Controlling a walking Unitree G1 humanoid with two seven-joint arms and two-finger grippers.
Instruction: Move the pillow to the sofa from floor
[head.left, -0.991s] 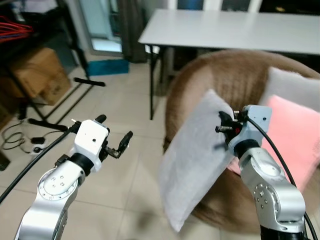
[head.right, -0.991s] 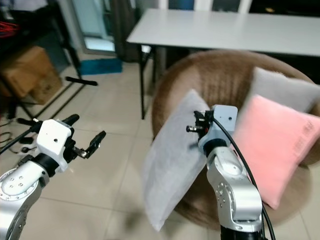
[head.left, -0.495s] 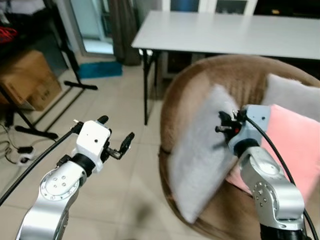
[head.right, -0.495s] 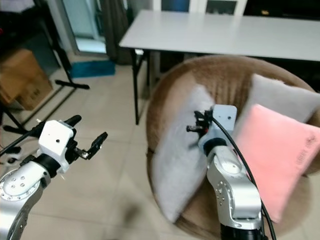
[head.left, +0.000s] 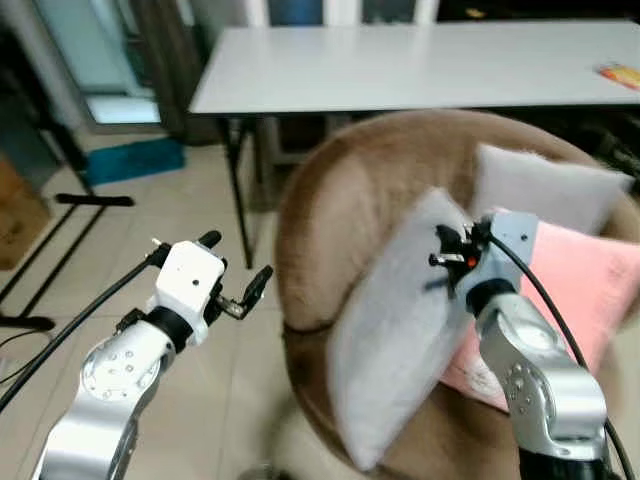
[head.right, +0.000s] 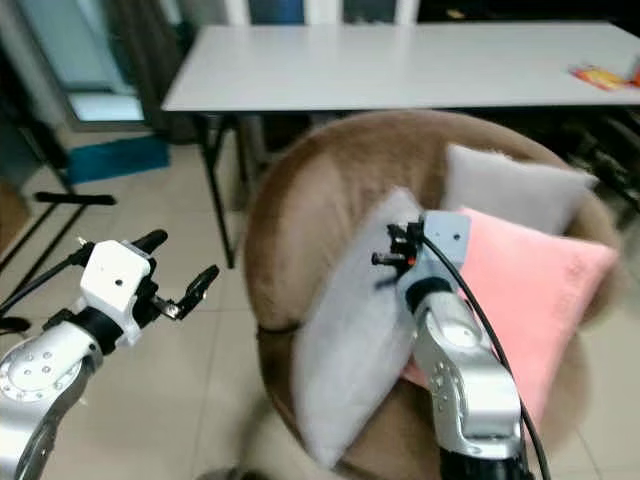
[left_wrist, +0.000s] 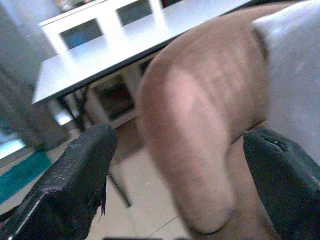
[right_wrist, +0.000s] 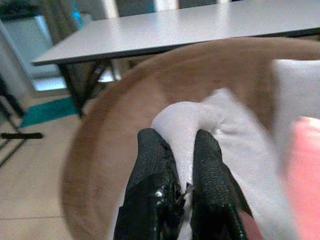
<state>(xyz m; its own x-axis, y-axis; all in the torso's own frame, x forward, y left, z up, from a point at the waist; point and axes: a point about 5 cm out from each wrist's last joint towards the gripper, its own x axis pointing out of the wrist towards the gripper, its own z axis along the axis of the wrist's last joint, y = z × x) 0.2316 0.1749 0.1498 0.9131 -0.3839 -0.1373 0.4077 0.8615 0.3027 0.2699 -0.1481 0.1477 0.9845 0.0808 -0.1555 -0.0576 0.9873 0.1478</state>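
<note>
Round brown sofa (head.left: 350, 190) sits ahead of and beneath the right gripper, with a grey cushion (head.left: 540, 185) and a pink cushion (head.left: 590, 290) against its back. White pillow (head.left: 400, 330) hangs from the right gripper (right_wrist: 175, 165), long axis steeply tilted, lower corner over the front rim of the seat; it is off the floor, not yet resting. Right jaws pinched tight on its top corner. Left gripper (head.left: 232, 275) is well apart to the left over the tiles, jaws spread wide, holding nothing. Right arm nearer; release over the seat looks next.
</note>
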